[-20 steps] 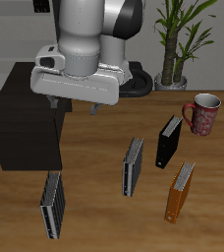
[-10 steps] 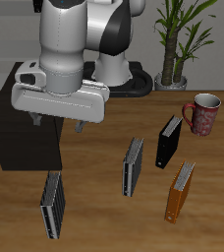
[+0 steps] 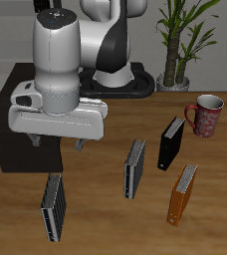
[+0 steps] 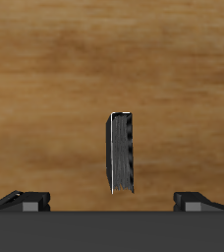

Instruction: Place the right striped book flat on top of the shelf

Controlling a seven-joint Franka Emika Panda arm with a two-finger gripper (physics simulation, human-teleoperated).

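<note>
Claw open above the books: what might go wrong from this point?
1. The right striped book appears to stand on a thin edge; the open claw could tip it while closing.
2. A near-identical striped book stands nearby, so the wrong one could be picked.
3. The low matte-black cabinet sits close beside the claw; carrying the book up could clip its edge.

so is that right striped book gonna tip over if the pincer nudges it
Probably, yes. The right striped book stands upright on a narrow edge on the table, thin for its height, so a sideways nudge would likely topple it flat. Its hard cover looks stiff, so it should not flop when the open pincer closes on it.
</note>
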